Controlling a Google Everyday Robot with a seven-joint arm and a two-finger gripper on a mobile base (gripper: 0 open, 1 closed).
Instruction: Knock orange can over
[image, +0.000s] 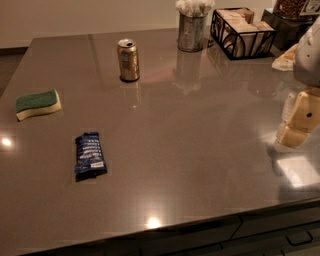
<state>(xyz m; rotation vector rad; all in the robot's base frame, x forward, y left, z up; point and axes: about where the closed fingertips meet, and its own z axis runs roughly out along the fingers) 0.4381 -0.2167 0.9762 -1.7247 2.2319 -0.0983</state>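
Note:
The orange can stands upright on the grey-brown countertop at the back left of centre. It is orange-gold with a silver top rim. My gripper is at the right edge of the view, pale cream in colour, well above the counter and far to the right of the can.
A grey metal cup of white-tipped sticks and a black wire basket with paper goods stand at the back right. A green and yellow sponge lies at the left. A dark blue snack packet lies front left. Drawers run below the front edge.

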